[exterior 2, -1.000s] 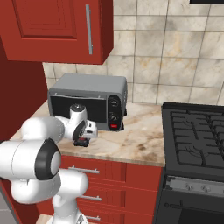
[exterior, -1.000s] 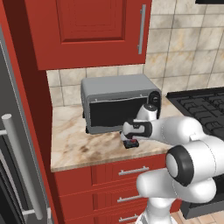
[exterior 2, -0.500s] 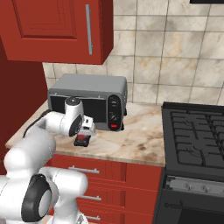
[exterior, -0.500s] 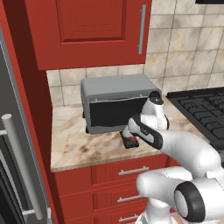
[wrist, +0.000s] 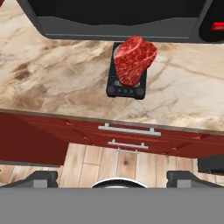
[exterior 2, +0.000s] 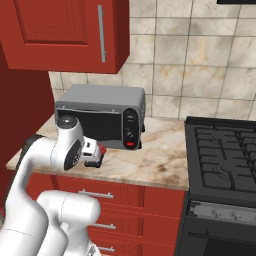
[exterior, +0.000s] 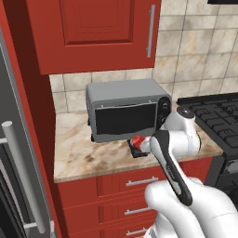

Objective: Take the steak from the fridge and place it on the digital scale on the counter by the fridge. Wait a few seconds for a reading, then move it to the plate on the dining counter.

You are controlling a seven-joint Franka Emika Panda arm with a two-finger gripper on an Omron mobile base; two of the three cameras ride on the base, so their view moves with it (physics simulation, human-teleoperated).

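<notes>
Steak (wrist: 134, 60) sits on the small black digital scale (wrist: 127, 87), covering most of its top; the scale's button strip shows at the steak's 6 o'clock in the hand view. The scale rests on the beige marbled counter (wrist: 57, 83), just in front of the grey toaster oven (exterior: 126, 111), which lies at its 12 o'clock. Red drawers (wrist: 131, 135) with silver handles run below the counter edge. The gripper (wrist: 111, 177) hangs apart from the steak with its jaws spread wide and nothing between them, the two dark fingertips (wrist: 41, 177) well separated. From the left base view the fridge (exterior: 14, 153) stands at 9 o'clock of the counter.
</notes>
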